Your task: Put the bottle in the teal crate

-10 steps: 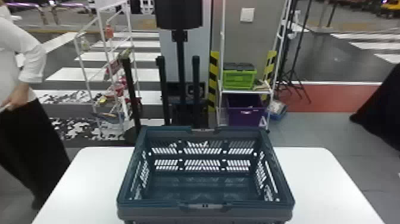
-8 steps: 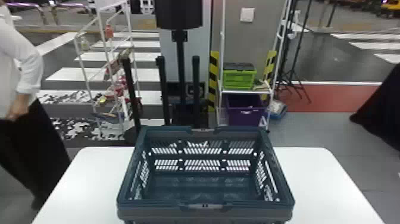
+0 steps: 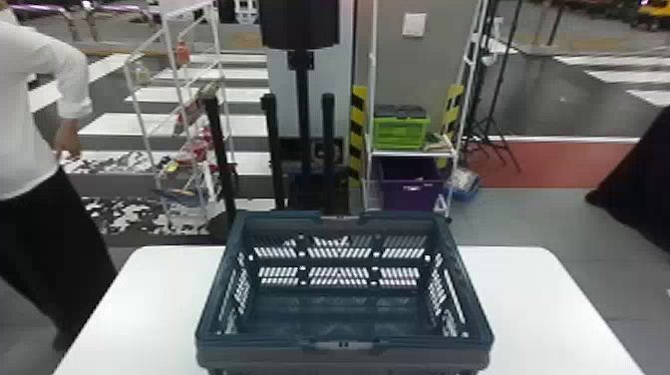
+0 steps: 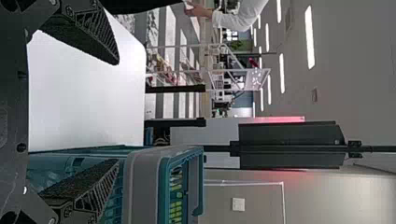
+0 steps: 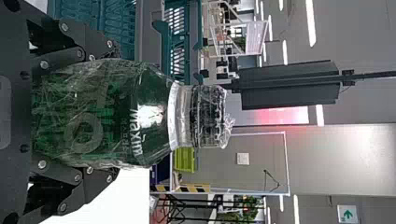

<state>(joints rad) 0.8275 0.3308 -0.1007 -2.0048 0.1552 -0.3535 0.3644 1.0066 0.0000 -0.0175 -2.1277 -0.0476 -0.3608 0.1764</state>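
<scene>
Nothing shifted at crate (image 3: 269,353) since earlier head views. Our right gripper (image 5: 109,112) clasps bottle (image 5: 107,114), spread to its girth; bottle upright, right of crate; we judge carry goes leftward. Our left gripper (image 4: 116,112) gapes, empty.

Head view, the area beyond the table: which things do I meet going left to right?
White rack, black box on a post, green box, tripod, black cloth.
</scene>
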